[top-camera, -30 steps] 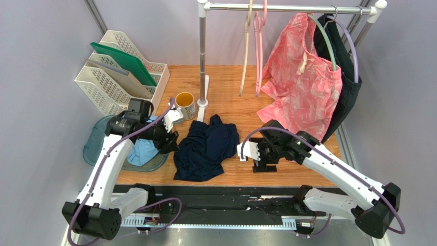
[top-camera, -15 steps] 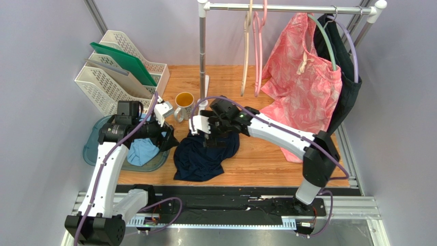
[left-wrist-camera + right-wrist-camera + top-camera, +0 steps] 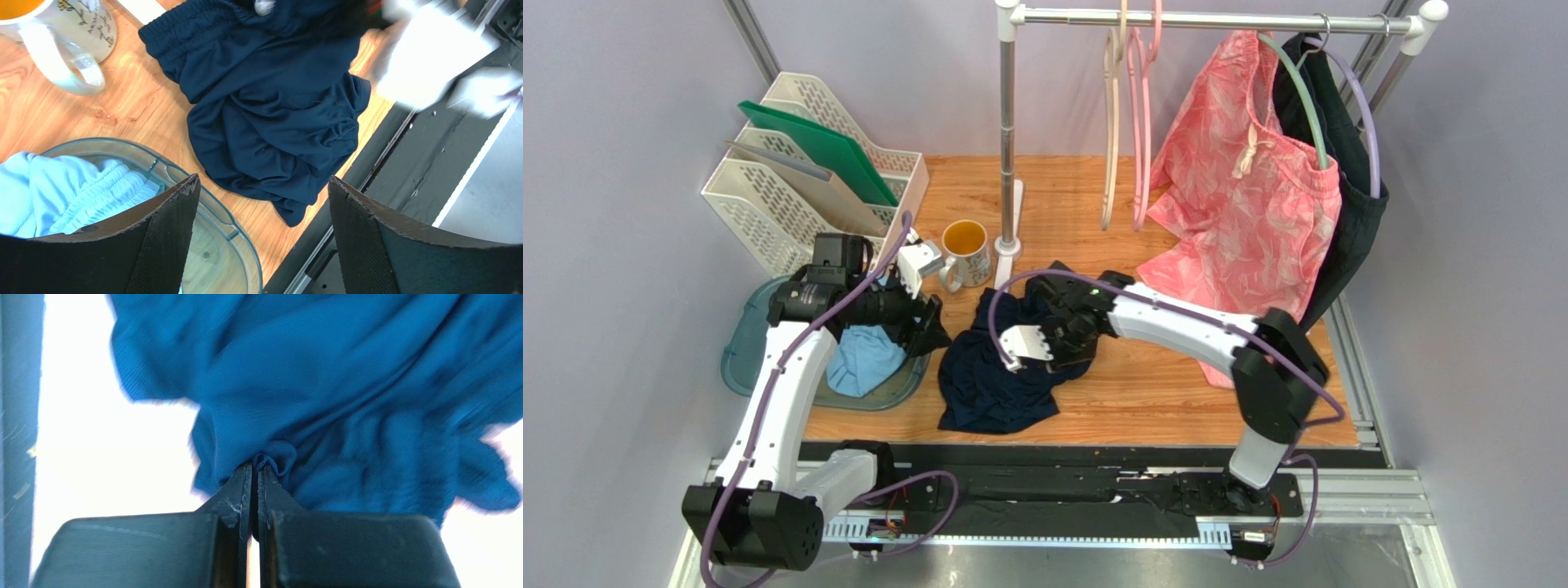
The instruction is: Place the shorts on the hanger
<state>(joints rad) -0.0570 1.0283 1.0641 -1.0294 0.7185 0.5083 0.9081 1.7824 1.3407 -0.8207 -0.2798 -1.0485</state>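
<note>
Pinching a fold of the shorts point(image 3: 344, 386), your right tool point(image 3: 256, 468) is clamped on it; the rest lies crumpled on the worktop point(image 3: 1136, 392) under its tips. Expect limp, light cloth that sags and slips, so the waistband point(image 3: 178, 27) looks the firmer hold. Your left tool point(image 3: 263, 182) hangs spread and empty beside them. Far beyond, the hanger point(image 3: 1140, 159) hangs on the rail point(image 3: 1234, 20).

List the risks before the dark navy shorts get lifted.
The right end effector is shut on only a small pinch of the dark navy fabric shorts; the fold may slip out on lifting. The patterned mug with an orange inside stands near the shorts and may tip if the cloth drags.
</note>
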